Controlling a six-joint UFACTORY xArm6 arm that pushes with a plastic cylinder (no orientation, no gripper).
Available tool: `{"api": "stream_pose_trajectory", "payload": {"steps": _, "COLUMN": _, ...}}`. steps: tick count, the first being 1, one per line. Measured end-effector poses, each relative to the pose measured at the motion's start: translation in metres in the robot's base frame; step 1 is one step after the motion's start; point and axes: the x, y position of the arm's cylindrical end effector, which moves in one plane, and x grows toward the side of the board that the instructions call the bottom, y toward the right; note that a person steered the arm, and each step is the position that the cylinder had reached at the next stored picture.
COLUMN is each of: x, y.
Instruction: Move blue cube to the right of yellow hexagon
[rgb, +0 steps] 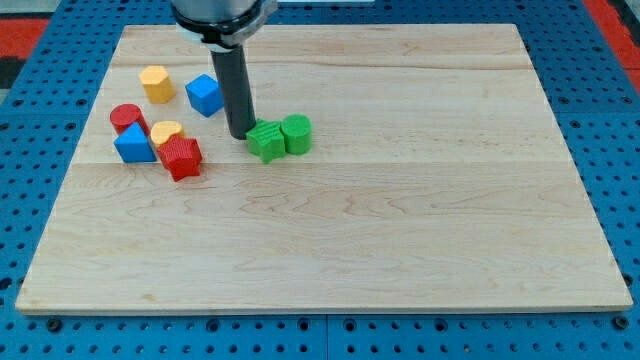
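My tip rests just left of the green star, blue cube up-left; no hand shows.

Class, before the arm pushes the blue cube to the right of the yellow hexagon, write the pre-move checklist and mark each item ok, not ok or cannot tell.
1. Blue cube in plain sight: ok.
2. Yellow hexagon in sight, at the view's upper left: ok.
3. Blue cube already right of the hexagon: ok, with a small gap between them.
4. My tip placed to push the cube: not ok; it sits lower right of the cube, beside the green star-like block.
5. Tip touching that green block: cannot tell.
6. Red cylinder, blue triangular block, yellow heart-like block and red star-like block out of the way: ok.
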Motion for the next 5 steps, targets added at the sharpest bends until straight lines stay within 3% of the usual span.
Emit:
{"api": "stream_pose_trajectory", "payload": {"steps": 3, "x": 0.006, "y": 0.014}}
{"api": "stream_pose_trajectory", "payload": {"steps": 5, "x": -0.035, "y": -0.047}}
